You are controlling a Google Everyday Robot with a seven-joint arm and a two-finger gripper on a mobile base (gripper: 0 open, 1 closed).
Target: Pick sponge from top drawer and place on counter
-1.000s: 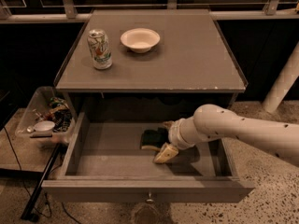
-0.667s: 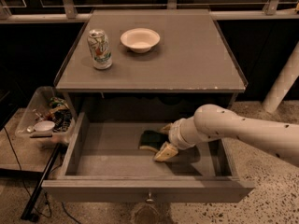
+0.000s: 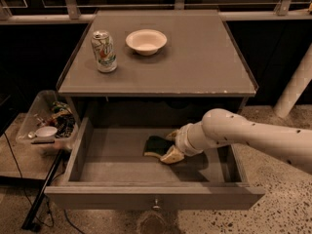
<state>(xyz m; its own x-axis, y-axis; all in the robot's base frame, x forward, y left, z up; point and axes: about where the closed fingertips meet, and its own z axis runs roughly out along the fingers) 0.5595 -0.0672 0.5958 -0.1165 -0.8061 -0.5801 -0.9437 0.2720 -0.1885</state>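
The top drawer [image 3: 122, 167] is pulled out below the counter [image 3: 195, 57]. The sponge [image 3: 154, 146], dark green on top with a pale yellow edge, lies flat on the drawer floor near the middle. My gripper [image 3: 167, 146] reaches in from the right on a white arm and sits low in the drawer at the sponge's right end. It is closing, with one tan finger [image 3: 172, 156] in front of the sponge and the other behind it. I cannot see whether the fingers touch the sponge.
A soda can [image 3: 104, 51] and a white bowl [image 3: 146, 41] stand on the back left of the counter. A clear plastic bin [image 3: 45, 123] of clutter sits left of the drawer. A white post [image 3: 295, 87] stands at the right.
The gripper's fingers have closed in on the sponge. The gripper stays at the sponge's right end inside the drawer.
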